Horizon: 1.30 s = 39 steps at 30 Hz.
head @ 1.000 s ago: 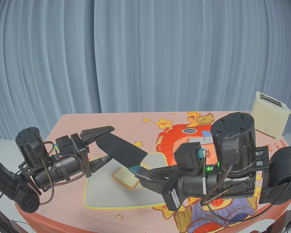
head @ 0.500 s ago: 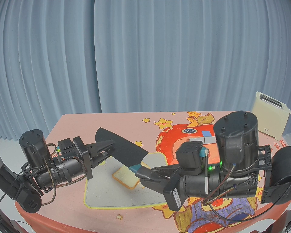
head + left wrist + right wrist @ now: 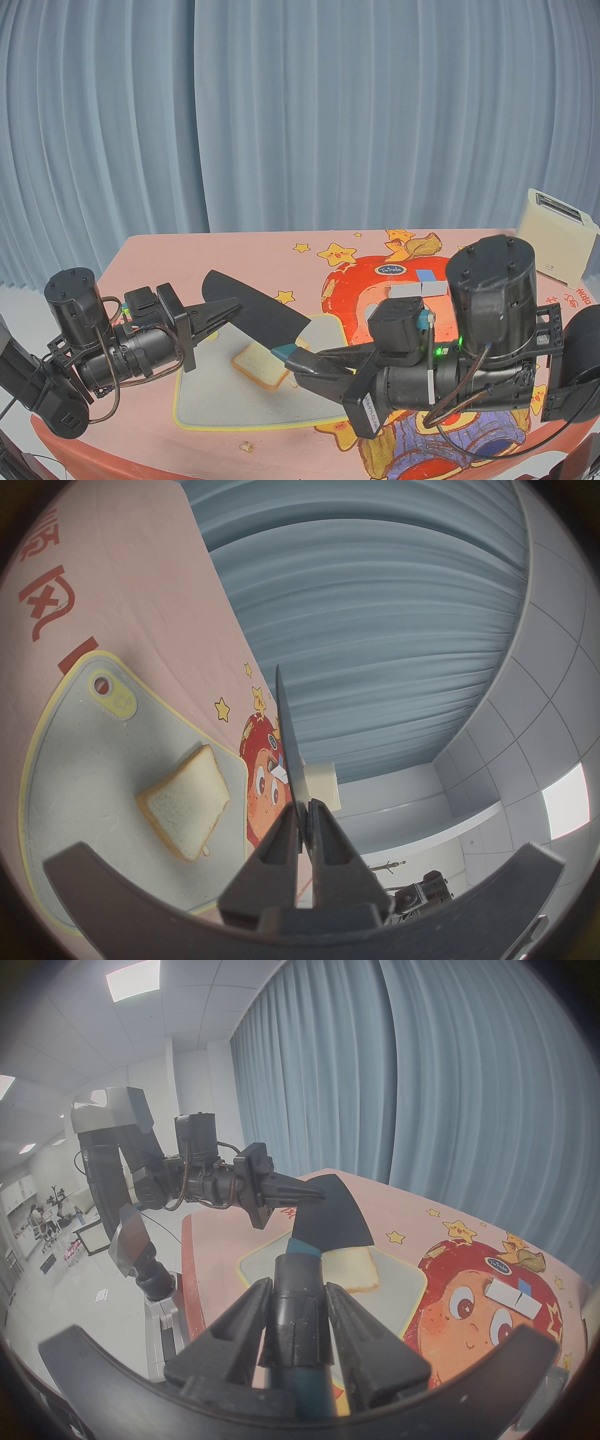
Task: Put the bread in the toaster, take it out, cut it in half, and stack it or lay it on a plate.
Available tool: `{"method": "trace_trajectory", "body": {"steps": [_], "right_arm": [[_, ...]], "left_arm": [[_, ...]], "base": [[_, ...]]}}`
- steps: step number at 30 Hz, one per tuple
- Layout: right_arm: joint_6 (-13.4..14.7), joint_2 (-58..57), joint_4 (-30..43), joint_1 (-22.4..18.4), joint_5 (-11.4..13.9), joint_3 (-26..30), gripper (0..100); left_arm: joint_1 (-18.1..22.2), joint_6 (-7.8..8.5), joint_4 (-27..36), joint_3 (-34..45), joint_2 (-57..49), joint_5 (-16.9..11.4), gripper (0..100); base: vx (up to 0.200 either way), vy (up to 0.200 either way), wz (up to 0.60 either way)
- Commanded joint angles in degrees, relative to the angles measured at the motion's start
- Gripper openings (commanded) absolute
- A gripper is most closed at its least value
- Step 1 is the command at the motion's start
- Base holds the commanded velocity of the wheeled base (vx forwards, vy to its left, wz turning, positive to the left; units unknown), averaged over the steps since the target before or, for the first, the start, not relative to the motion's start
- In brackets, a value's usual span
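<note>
Right gripper clamps the teal-handled black kitchen knife; left gripper is closed on its blade, steadying it, we judge, over the white bread slice lying on the grey yellow-rimmed cutting board, near-left.

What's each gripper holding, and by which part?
Both hold the knife: right gripper shut on its handle, left gripper pinching the blade near its end.
</note>
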<state>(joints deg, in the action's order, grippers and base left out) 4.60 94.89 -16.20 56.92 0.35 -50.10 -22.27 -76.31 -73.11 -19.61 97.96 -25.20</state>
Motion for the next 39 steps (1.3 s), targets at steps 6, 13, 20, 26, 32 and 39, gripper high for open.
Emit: {"method": "trace_trajectory", "body": {"steps": [6,13,20,26,32,39], "right_arm": [[-0.03,-1.29,0.12,-0.32,-0.18,0.53,0],[0.77,-2.34,-0.06,-0.76,-0.35,0.36,100],[0.94,-8.58,0.03,-3.74,0.44,2.55,100],[1.03,-13.68,0.12,-12.36,3.87,3.26,100],[-2.22,-17.46,0.03,-17.45,7.73,4.58,100],[-19.01,-20.18,0.21,-15.17,6.85,8.71,100]], "left_arm": [[-0.14,0.02,0.07,0.54,0.03,0.06,0],[-0.23,0.20,0.07,0.81,0.03,0.06,0],[-0.23,0.38,-0.02,1.16,-0.14,0.06,0],[-0.23,0.38,-0.02,1.16,-0.14,0.06,0],[-0.14,0.11,-0.02,1.16,-0.58,0.15,0],[-0.14,-0.06,-0.02,1.33,-0.14,0.15,0]], "base": [[0.000,0.000,0.00],[0.000,0.000,0.00],[0.000,0.000,0.00],[0.000,0.000,0.00],[0.000,0.000,0.00],[0.000,0.000,0.00]]}}
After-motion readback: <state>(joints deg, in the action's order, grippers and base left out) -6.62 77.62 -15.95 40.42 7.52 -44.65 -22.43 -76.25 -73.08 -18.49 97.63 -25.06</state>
